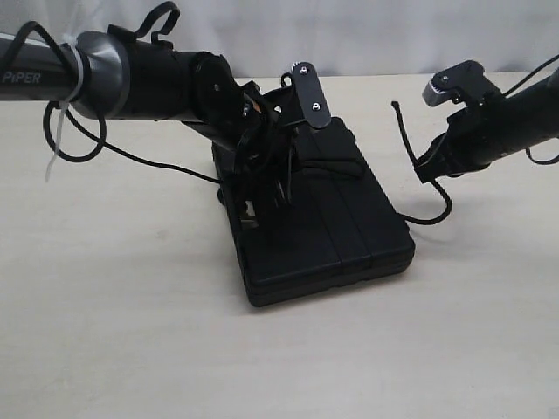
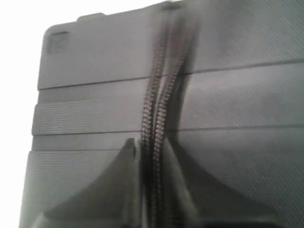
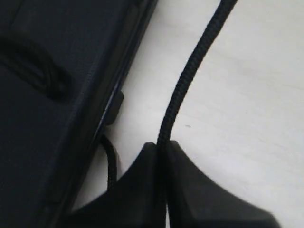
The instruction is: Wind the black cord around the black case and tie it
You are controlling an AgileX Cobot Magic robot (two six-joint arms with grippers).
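The black case (image 1: 349, 227) lies flat in the middle of the table, its ribbed lid (image 2: 95, 114) filling the left wrist view. My left gripper (image 1: 272, 170) is down on the case's far left part, closing on two strands of the black cord (image 2: 156, 109) that run side by side across the lid between its fingers (image 2: 124, 159). To the right of the case my right gripper (image 1: 434, 166) is held above the table, shut on a single strand of the black cord (image 3: 183, 80). That strand's free end (image 1: 396, 106) sticks upward, and a loop (image 1: 432, 218) trails back to the case (image 3: 42, 104).
The beige table (image 1: 131, 332) lies all around the case. The left arm's thin glossy cable (image 1: 148, 161) loops down and runs over to the case's left side, and a white zip tie (image 1: 54, 144) dangles from that arm. A short cord piece (image 3: 110, 161) shows by the case's edge.
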